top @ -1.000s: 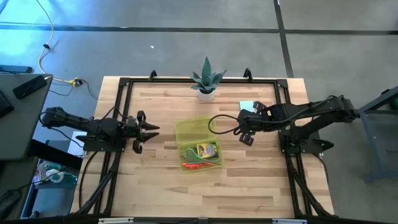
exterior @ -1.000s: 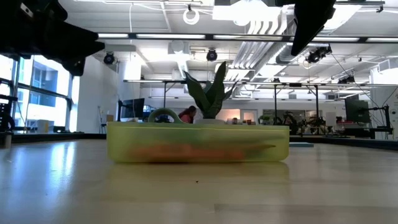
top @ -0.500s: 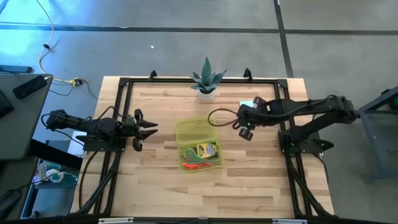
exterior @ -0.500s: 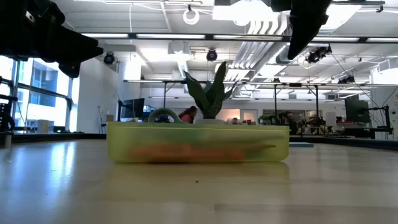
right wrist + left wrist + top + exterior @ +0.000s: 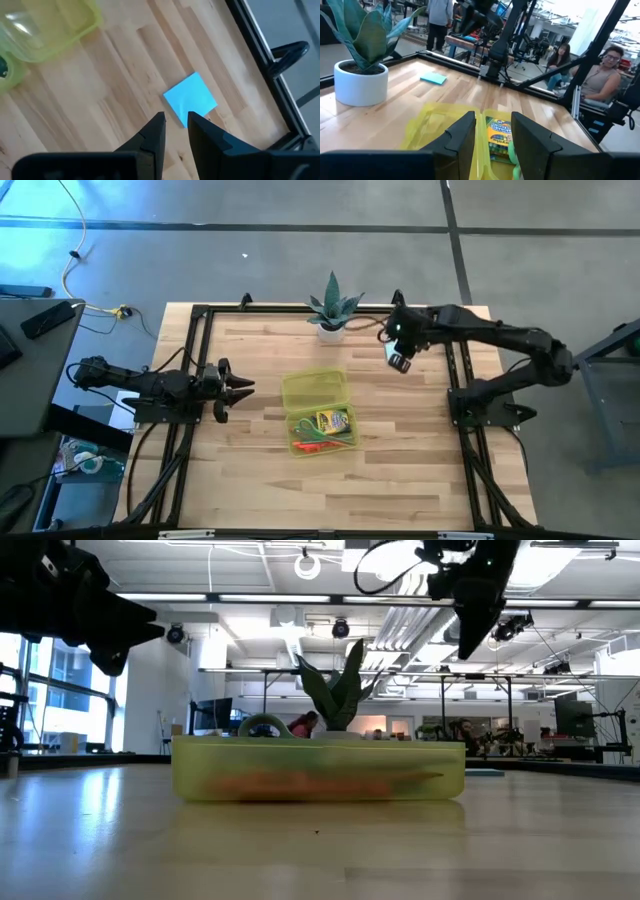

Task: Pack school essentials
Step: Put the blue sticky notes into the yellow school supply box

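The light-blue notepad [image 5: 190, 98] lies flat on the wood near the table's far right corner, also seen in the left wrist view [image 5: 433, 78]. My right gripper [image 5: 176, 122] hangs above it, pointing steeply down, its fingers a little apart and empty; in the high view my right gripper [image 5: 399, 362] covers the pad. The yellow-green case [image 5: 318, 412] lies open mid-table, holding a crayon box [image 5: 332, 421], green-handled scissors [image 5: 318, 447] and an orange pen. My left gripper [image 5: 238, 386] waits level at the table's left, open and empty.
A spiky potted plant [image 5: 332, 311] stands at the far edge, left of the notepad. A black frame rail [image 5: 452, 350] runs along the table's right side, close to the pad. Bare wood lies near and right of the case. People sit beyond the table [image 5: 605, 65].
My right gripper has swung from beside the case's lid toward the table's far edge and now hangs over the blue notepad, having turned a little on the way. Its finger gap looks the same. The case and its contents have stayed put.
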Controlling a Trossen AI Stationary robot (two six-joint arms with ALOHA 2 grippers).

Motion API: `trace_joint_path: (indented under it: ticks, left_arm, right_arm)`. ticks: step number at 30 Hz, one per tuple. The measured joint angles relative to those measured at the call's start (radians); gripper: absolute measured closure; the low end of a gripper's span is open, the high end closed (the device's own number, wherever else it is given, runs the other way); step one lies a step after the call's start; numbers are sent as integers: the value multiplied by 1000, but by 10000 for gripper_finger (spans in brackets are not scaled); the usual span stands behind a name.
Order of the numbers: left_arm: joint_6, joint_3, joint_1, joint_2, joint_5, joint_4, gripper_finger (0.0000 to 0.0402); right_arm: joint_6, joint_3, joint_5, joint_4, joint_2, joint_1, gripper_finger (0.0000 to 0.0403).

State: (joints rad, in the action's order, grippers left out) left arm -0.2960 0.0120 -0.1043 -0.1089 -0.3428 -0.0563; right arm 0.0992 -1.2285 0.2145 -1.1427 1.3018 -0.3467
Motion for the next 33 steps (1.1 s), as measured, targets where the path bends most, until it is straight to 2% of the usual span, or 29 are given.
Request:
trace_joint_path:
  ticks: [5,10,16,26,33]
  left_arm:
    - [0,0,0,0,3,0,287]
    - [0,0,0,0,3,0,286]
    - [1,0,0,0,3,-1,286]
    - [1,0,0,0,3,-1,286]
    - [1,0,0,0,3,-1,286]
  right_arm:
    - [-54,0,-80,32,0,-134,328]
    - [-28,0,-144,54,1,-249,328]
    - [28,0,-149,70,50,-352,328]
    - [121,0,-152,128,209,-428,328]
    - [173,0,-132,131,308,-409,328]
